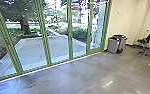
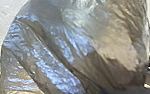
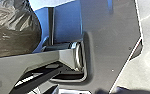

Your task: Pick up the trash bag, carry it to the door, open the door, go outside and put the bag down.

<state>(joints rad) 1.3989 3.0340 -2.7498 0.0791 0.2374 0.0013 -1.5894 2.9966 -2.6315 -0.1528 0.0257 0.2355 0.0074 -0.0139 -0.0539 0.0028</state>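
Establishing either gripper's state is not possible: apart, together or clamped cannot be told. The trash bag (image 2: 73, 47) is close to the left wrist, near the robot's base plate (image 3: 111, 47). Caution: swinging during a turn could snag and tear the film. Its pointing direction and long axis are indeterminate. Beyond stands the glass wall (image 1: 44, 37).

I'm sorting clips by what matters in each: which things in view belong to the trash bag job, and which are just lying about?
For the job:
bag
green-framed glass wall, which probably holds the door
paving outside, a likely drop spot

Just there:
bins by the wall
chair
tree outside
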